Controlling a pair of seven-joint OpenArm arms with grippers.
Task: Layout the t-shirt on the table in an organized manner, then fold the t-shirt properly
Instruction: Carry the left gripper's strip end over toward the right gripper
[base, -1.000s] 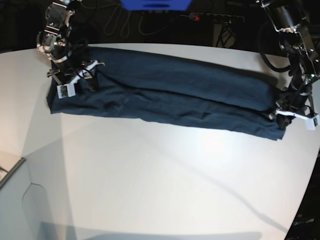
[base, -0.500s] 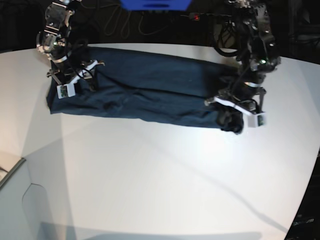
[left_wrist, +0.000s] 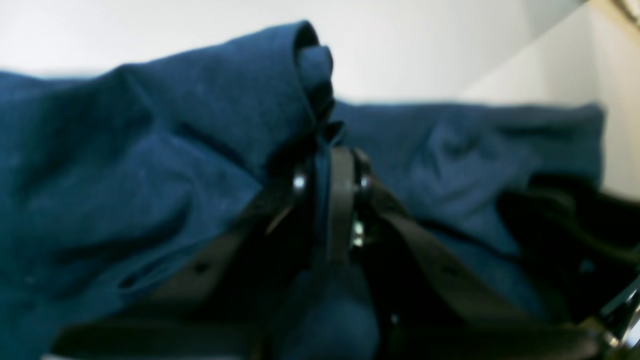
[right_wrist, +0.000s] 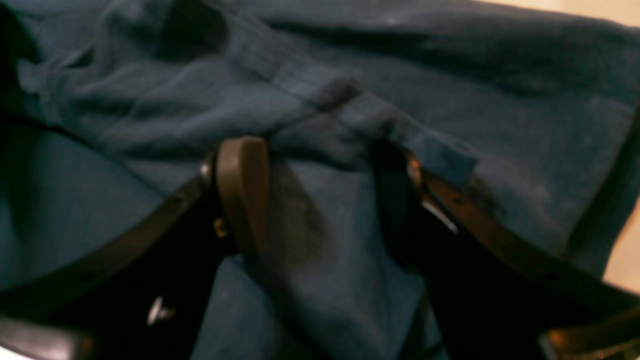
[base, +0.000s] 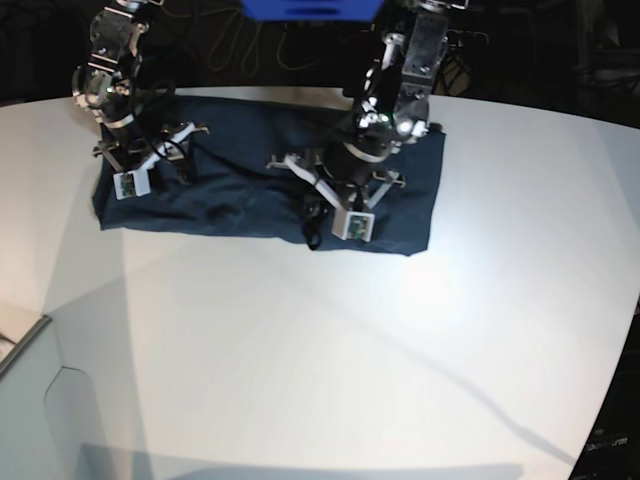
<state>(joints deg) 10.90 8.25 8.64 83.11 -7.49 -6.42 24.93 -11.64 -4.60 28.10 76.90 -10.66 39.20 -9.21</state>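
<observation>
One t-shirt (base: 240, 170), navy, is spread as a long band at the far side of the table (base: 330, 360), its end folded over toward the middle. That end is pinched in the closed left gripper (left_wrist: 330, 165). The right gripper (right_wrist: 320, 165) is spread wide, resting on cloth at the other end. The held edge should be laid square onto the band, then smoothed before release.

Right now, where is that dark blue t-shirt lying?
In the base view the t-shirt lies across the far part of the white table, left of centre, between the right gripper and the left gripper, which pinches its fabric.
</observation>
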